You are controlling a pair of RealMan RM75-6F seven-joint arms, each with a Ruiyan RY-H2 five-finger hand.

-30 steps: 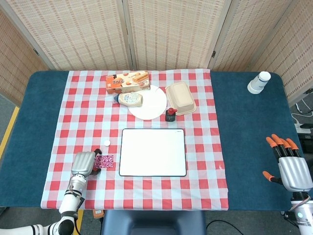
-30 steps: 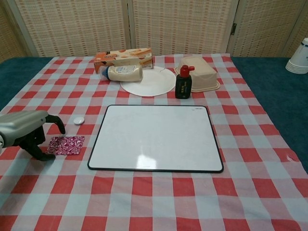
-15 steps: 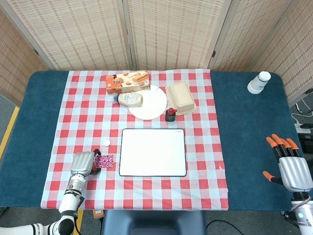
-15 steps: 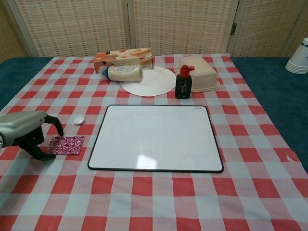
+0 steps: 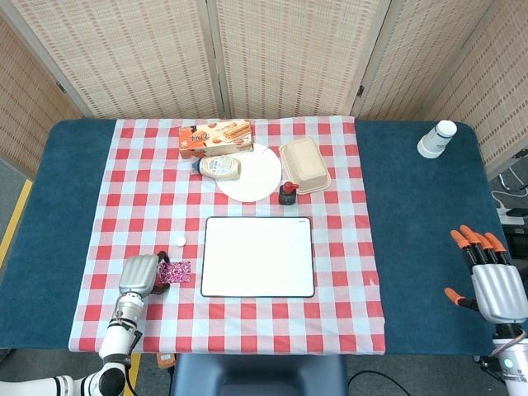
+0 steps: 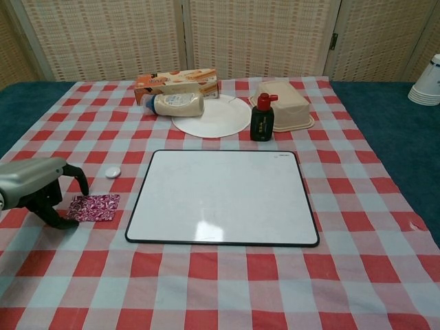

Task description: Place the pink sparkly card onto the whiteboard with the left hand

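The left robot hand (image 6: 36,190) arches over the flat pink sparkly card (image 6: 94,207), fingers apart, closing on its edges: grasping step. The card lies on the surface just left of the white rectangular whiteboard (image 6: 221,197). Next: lift, carry right. The right robot hand (image 5: 493,279) idles, fingers spread.

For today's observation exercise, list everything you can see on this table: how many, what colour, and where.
card: 1, pink, flat on cloth left of whiteboard
whiteboard: 1, white, centre
cap: 1, white, behind card
plate: 1, white, behind whiteboard
bottle: 1, cream, lying at plate's left edge
box: 1, orange, behind bottle
ink bottle: 1, black, red cap
container: 1, beige
cups: white stack, far right
left robot hand: grey, at card
right robot hand: orange tips, right edge
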